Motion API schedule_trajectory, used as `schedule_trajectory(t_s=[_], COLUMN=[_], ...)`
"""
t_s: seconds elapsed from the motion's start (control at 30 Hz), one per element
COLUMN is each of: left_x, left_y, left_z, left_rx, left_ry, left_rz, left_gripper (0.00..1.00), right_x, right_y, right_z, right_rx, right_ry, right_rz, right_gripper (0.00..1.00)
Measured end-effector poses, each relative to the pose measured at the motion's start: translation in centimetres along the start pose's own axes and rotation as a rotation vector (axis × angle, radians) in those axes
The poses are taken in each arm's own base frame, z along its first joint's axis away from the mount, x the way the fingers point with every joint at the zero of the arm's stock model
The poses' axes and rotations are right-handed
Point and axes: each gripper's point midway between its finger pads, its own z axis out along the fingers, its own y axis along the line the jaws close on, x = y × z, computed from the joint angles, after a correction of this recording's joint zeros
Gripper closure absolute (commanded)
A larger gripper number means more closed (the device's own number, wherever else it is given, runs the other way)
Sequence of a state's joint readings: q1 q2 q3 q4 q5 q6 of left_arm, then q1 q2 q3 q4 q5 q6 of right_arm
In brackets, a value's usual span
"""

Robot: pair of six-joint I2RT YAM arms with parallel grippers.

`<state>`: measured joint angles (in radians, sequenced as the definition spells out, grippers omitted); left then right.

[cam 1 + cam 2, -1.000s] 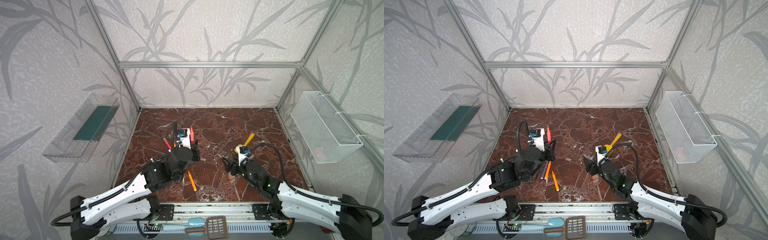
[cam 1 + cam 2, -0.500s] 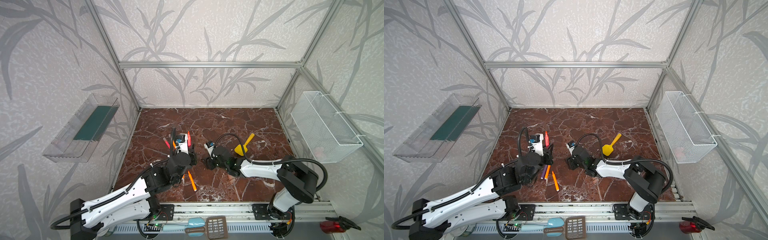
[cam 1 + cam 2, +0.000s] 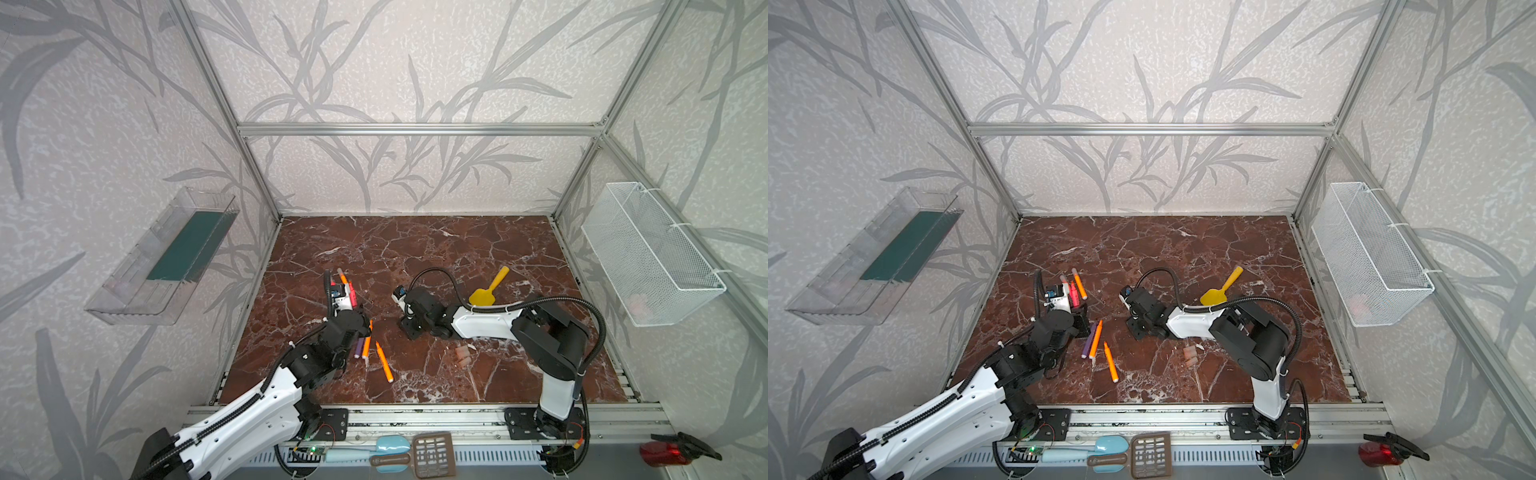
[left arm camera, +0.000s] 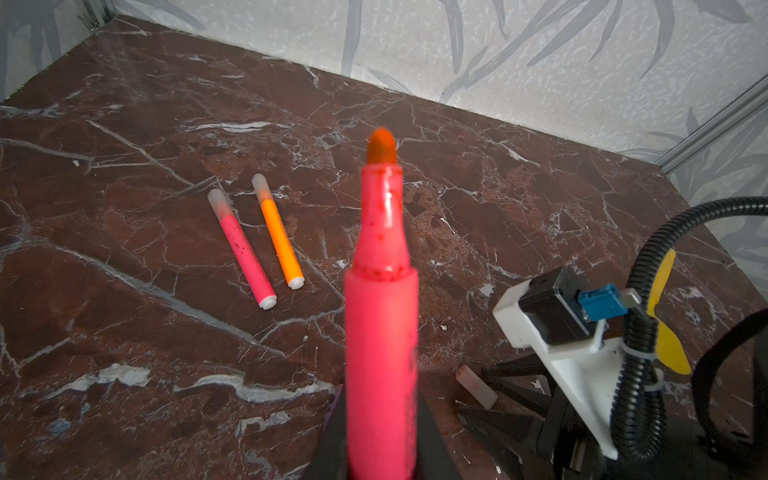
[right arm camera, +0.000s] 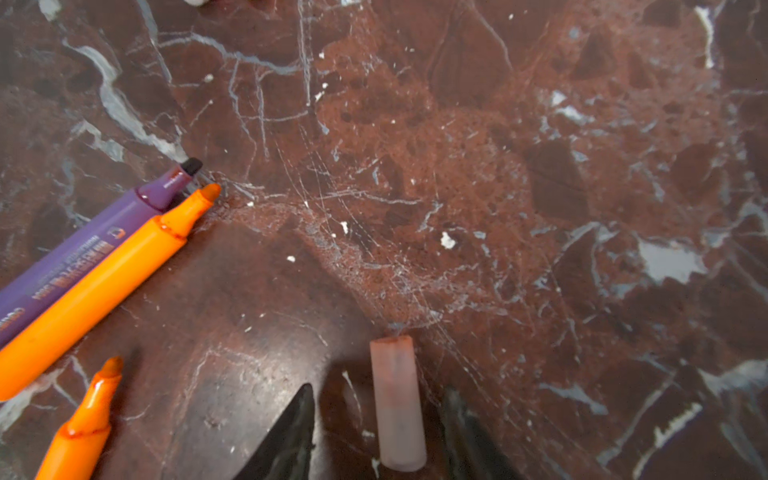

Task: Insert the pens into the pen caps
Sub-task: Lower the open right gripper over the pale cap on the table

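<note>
My left gripper (image 4: pixel 381 419) is shut on a red-pink pen (image 4: pixel 380 316) with its bare orange-red tip pointing away; in both top views the gripper (image 3: pixel 351 309) (image 3: pixel 1077 309) is left of centre. My right gripper (image 5: pixel 378 395) is open and low on the marble, with one pen cap (image 5: pixel 397 403) lying loose between its jaws, a gap on each side. That pen cap (image 4: pixel 476 386) also shows in the left wrist view. A purple pen (image 3: pixel 358 347) and two uncapped orange pens (image 3: pixel 366 343) (image 3: pixel 384 361) lie between the arms. A capped red-pink pen (image 4: pixel 243 249) and a capped orange pen (image 4: pixel 278 237) lie beyond.
A few loose pen caps (image 3: pixel 462 353) (image 3: pixel 1190 355) lie under the right forearm. A yellow spatula (image 3: pixel 488 289) lies behind the right arm. A wire basket (image 3: pixel 648 253) hangs on the right wall, a clear tray (image 3: pixel 166 257) on the left wall. Kitchen tools (image 3: pixel 432 453) lie outside the front rail.
The right arm has swung left across the table and come down over a pen cap, its jaws narrowing. The left gripper has kept hold of the red-pink pen and shifted slightly.
</note>
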<state>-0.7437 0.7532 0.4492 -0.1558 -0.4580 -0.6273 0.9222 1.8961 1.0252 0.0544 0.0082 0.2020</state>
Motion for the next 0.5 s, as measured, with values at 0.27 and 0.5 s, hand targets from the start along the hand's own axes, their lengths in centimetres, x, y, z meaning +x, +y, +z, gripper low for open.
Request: schedule_trajectory(t_s=[0.27, 0.5], left_x=[0.5, 1.5], left_y=[-0.2, -0.3], left_z=[0.7, 1.4], left_rx=[0.003, -0.003], left_ry=[0.023, 0.064], left_rz=[-0.001, 0.016], left_gripper=[1.0, 1.0], right_x=[0.2, 0.4], right_y=[-0.3, -0.4], right_z=[0.0, -0.2], right_rx=[0.021, 0.049], right_ry=[0.013, 0.017], right_rz=[-0.012, -0.029], right_gripper=[0.56, 0.55])
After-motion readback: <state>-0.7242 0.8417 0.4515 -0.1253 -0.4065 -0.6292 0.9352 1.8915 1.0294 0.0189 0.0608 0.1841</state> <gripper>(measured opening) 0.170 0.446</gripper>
